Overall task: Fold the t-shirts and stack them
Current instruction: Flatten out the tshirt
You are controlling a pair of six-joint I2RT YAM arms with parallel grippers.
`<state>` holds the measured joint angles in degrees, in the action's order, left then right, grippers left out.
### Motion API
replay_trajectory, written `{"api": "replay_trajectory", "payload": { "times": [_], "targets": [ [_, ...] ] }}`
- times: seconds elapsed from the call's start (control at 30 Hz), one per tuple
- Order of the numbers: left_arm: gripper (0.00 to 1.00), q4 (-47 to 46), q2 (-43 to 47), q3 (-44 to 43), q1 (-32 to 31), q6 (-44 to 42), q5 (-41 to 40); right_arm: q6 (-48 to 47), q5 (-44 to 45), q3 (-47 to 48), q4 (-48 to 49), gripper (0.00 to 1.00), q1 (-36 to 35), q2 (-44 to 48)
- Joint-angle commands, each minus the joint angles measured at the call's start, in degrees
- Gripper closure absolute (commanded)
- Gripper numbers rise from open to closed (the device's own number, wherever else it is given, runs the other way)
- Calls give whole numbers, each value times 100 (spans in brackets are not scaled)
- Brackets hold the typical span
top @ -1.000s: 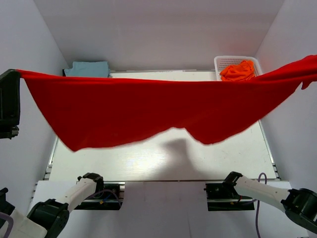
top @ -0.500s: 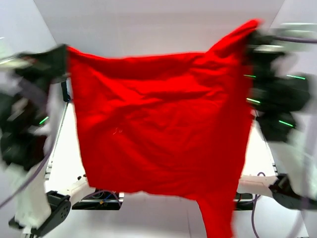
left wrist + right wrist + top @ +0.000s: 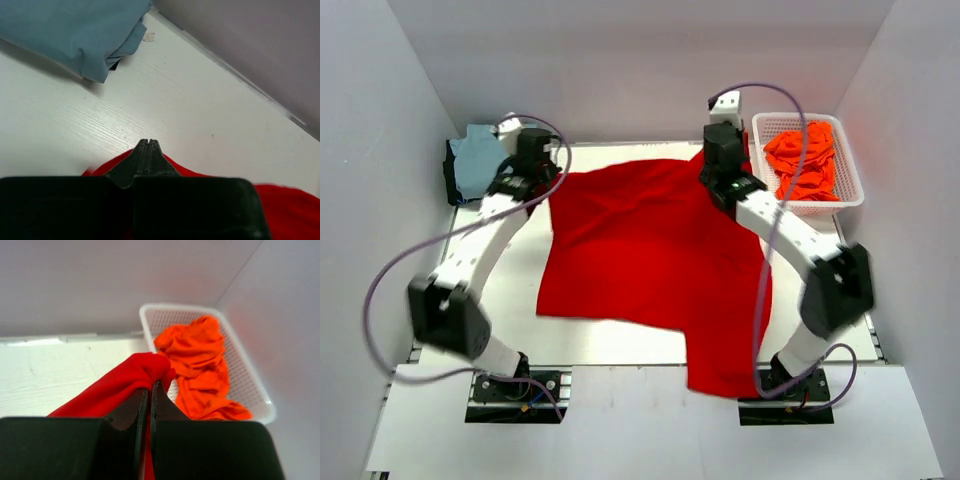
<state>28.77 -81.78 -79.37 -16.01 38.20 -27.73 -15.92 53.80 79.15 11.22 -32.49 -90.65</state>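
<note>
Top external view: the red t-shirt (image 3: 650, 250) lies spread from near the tabletop's (image 3: 510, 290) far edge past its near edge, with its far corners clamped in the closed left end effector (image 3: 148, 145) and right end effector (image 3: 150, 387); the lay-out step appears nearly done, so the next move calls for releasing both before folding.

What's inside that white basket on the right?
Crumpled orange t-shirts fill most of the white basket; bare mesh shows at its far end. Anything beneath the cloth is covered.
</note>
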Motion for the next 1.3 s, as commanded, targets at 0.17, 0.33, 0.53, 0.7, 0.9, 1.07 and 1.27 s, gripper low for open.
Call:
{"api": "replay_trajectory", "payload": {
  "times": [0.17,0.33,0.53,0.7,0.9,1.07,1.27],
  "targets": [
    [100,-653,-3139,-1816,379,276,-550,1232,-1019,2102,-332,100,778,-2893],
    [73,-1041,-5143,-4300,581,-91,-234,1075,-1644,3095,889,61,1236,-4196],
    [0,-1465,-6160,-5691,634,-506,1057,704,-2206,5261,-331,10,1263,-5062],
    [0,-1503,-4691,-3919,582,-716,1744,1109,-3434,3767,-1338,10,1088,-3804],
    [0,-330,-3294,-2683,406,-753,2535,2301,-4323,1426,-2315,10,745,-1442],
    [0,-346,-1949,-257,274,-489,2588,3557,-4528,-556,-2994,10,727,178],
    [0,697,-797,1256,168,-67,2036,4359,-4773,-2737,-3460,10,665,1468]
  ]
}}
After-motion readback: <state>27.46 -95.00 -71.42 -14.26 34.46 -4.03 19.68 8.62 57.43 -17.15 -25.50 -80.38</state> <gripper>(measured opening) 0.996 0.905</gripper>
